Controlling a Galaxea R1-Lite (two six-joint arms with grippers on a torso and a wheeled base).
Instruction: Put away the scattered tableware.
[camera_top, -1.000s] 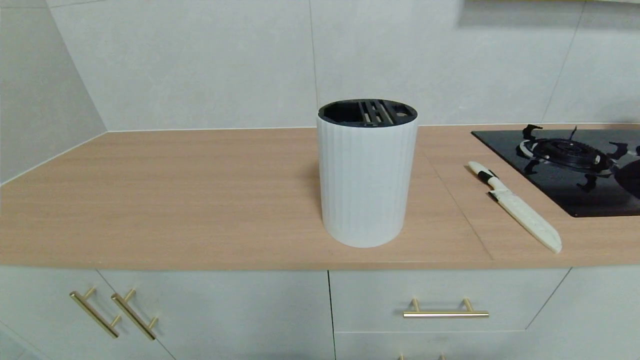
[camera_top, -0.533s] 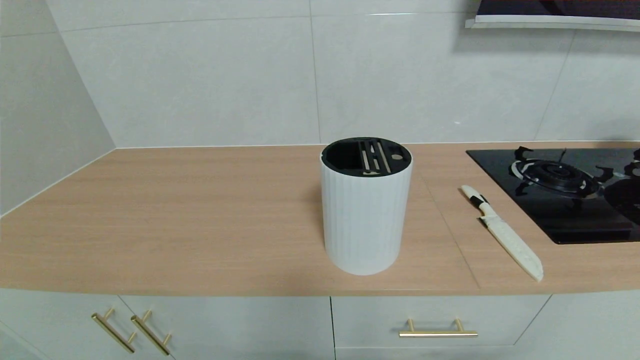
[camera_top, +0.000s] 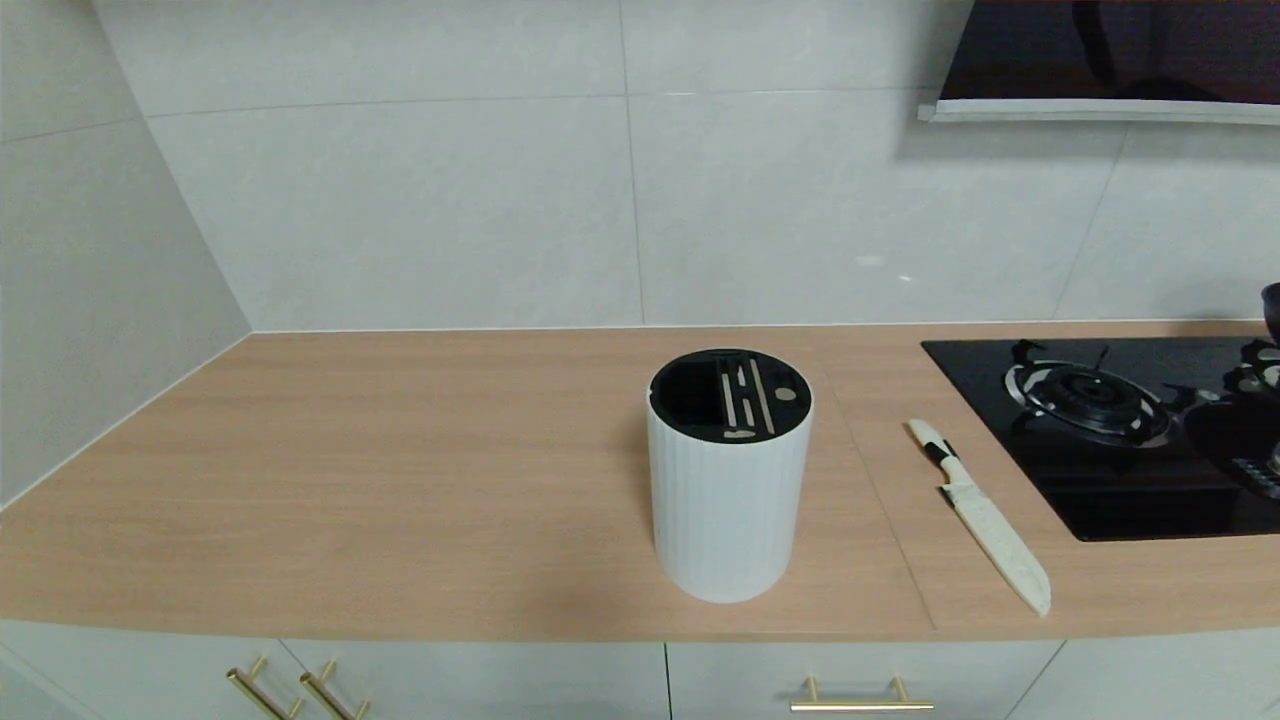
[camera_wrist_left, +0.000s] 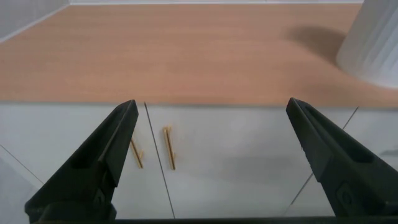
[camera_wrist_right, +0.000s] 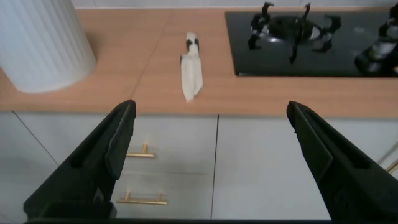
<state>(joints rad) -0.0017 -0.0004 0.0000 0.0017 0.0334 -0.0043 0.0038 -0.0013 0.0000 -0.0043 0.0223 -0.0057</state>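
Where the head view looks down on the counter, a white ribbed holder with a black slotted top is seen standing upright near the front edge. A knife is laid flat on the wood to the holder's right, apart from it, between the holder and the hob. Its handle is turned toward the wall and its tip toward the front edge.

From the left wrist, the left gripper is seen spread wide and empty, held before the cabinet doors below the counter edge. The holder's base is seen on the counter beyond.

From the right wrist, the right gripper is likewise seen released and empty, held before the drawer fronts. The knife is seen beyond it on the counter, between holder and hob.
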